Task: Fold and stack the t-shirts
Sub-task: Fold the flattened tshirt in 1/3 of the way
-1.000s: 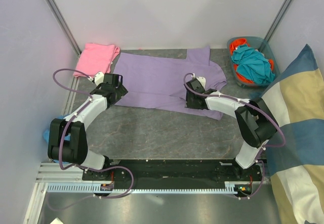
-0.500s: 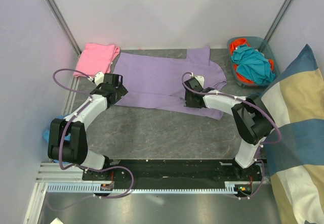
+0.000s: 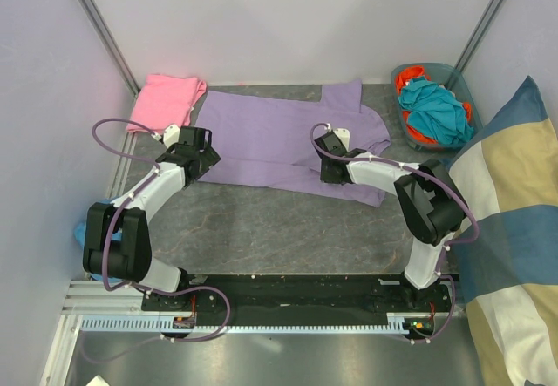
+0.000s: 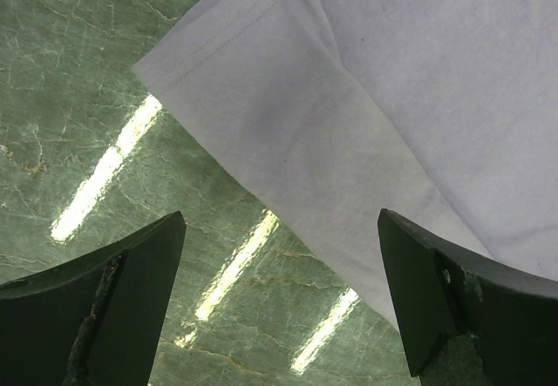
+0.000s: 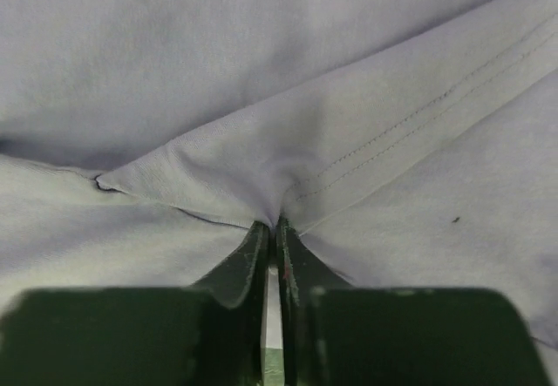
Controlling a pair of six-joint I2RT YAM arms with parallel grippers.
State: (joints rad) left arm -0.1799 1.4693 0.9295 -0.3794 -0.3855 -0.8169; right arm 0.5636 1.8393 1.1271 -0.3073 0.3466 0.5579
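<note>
My right fingers (image 5: 261,248) pinch a fold of the lavender t-shirt (image 3: 270,133), 4 o'clock side; left fingers (image 3: 201,145) hang open over its 8 o'clock corner.

Two t-shirts (image 3: 270,142), one basket (image 3: 457,73), one cushion (image 3: 514,229)

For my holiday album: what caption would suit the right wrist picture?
Right gripper pinched shut on a stitched fold of the lavender t-shirt.
</note>
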